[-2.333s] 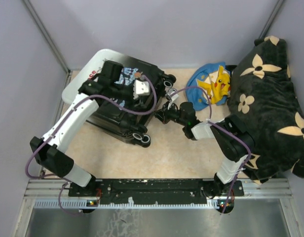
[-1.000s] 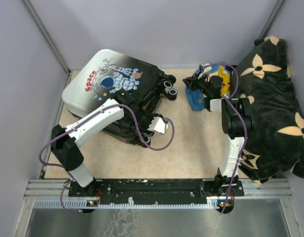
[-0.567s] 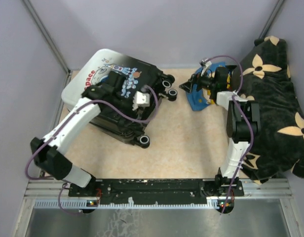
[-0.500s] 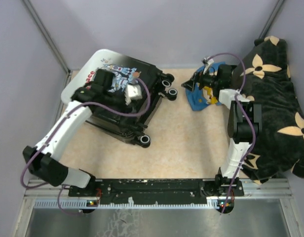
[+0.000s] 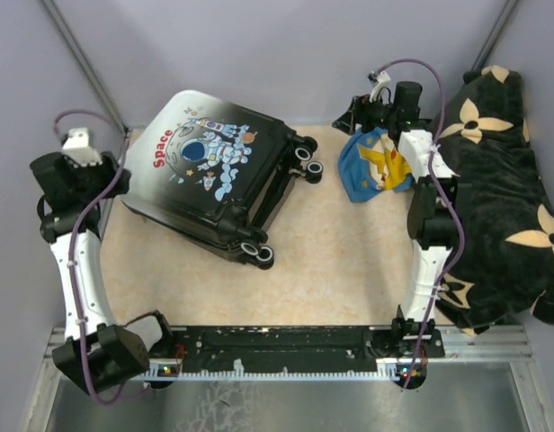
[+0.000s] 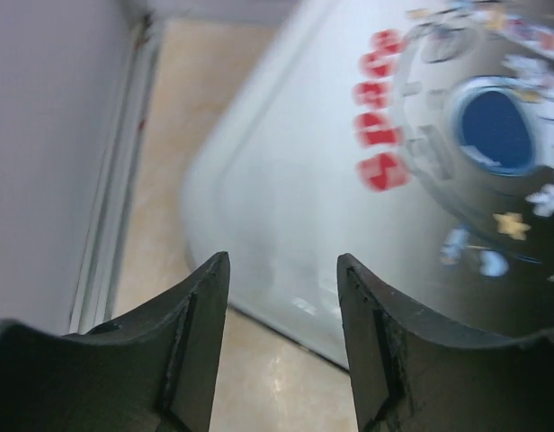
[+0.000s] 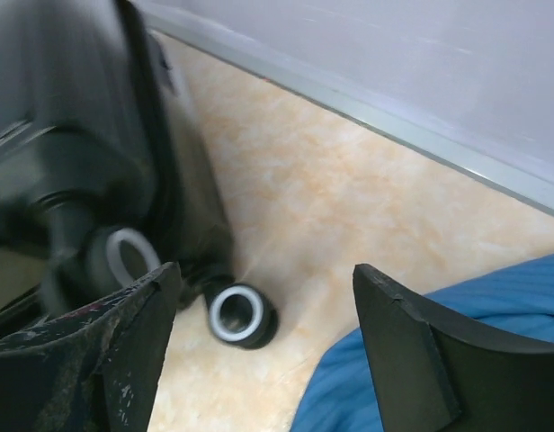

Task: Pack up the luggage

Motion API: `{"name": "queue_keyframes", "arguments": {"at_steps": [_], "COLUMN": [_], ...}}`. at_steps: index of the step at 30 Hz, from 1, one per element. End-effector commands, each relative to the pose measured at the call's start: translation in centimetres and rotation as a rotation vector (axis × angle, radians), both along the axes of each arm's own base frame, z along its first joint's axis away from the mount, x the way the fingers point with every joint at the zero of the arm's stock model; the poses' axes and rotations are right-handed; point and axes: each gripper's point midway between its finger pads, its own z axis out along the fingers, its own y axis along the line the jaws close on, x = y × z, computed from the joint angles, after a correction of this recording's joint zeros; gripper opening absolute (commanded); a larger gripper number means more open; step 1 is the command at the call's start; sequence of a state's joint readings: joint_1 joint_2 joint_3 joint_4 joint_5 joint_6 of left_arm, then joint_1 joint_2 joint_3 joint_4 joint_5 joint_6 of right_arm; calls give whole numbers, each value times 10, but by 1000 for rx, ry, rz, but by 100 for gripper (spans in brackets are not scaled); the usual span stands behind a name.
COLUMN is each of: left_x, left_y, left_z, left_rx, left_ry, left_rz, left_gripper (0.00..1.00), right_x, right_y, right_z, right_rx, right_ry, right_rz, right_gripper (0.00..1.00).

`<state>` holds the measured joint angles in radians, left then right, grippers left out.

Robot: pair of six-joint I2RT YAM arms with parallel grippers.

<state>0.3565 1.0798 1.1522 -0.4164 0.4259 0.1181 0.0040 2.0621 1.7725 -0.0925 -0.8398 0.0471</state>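
The luggage [image 5: 214, 166] lies shut on the tan floor at the back left, astronaut print and red "Space" facing up, its black wheels [image 5: 304, 162] pointing right. My left gripper [image 5: 115, 178] hangs off its white left end, open and holding nothing. In the left wrist view the white shell [image 6: 286, 180] fills the space beyond my left gripper [image 6: 284, 270]. By the back wall my right gripper [image 5: 347, 117] is open and empty, above a blue cloth [image 5: 376, 166]. In the right wrist view a wheel [image 7: 243, 315] shows between the fingers of my right gripper [image 7: 266, 279].
The blue cloth with a yellow cartoon print lies right of the suitcase wheels; its edge [image 7: 457, 351] shows at lower right in the right wrist view. A big black flower-patterned cushion [image 5: 493, 198] fills the right side. Grey walls close in on the left and at the back.
My left arm has swung from over the suitcase lid out to the far left. My right gripper has lifted off the blue cloth toward the back wall, and the cloth now lies rumpled.
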Motion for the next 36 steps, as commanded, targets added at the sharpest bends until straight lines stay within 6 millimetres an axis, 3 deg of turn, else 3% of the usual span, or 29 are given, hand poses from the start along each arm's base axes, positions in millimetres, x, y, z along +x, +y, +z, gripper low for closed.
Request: {"name": "queue_keyframes", "arguments": {"at_steps": [1, 5, 11, 18, 23, 28, 31, 34, 36], "left_x": [-34, -48, -34, -4, 27, 58, 76, 97, 106], "left_y": [68, 79, 76, 32, 14, -13, -19, -20, -19], "left_z": [-50, -93, -142, -201, -210, -215, -224, -222, -220], "left_rx": [-159, -217, -278, -479, -484, -463, -462, -464, -453], "left_ry": [154, 255, 346, 528, 513, 502, 509, 494, 485], "left_rz": [409, 499, 450, 113, -29, -163, -202, -227, -234], "left_gripper": [56, 53, 51, 49, 48, 49, 50, 52, 54], "right_x": [31, 43, 41, 5, -40, -90, -118, -140, -152], "right_y": [0, 23, 60, 99, 108, 101, 97, 94, 93], "right_z": [-51, -73, -114, -136, -156, -165, -171, -169, -156], "right_rx": [-31, -56, -21, 46, 64, 69, 71, 82, 97], "right_ry": [187, 194, 255, 314, 391, 441, 477, 492, 466], "right_rz": [-107, -95, -26, 113, 175, 188, 193, 185, 192], "right_gripper": [75, 69, 63, 61, 57, 56, 56, 55, 56]}}
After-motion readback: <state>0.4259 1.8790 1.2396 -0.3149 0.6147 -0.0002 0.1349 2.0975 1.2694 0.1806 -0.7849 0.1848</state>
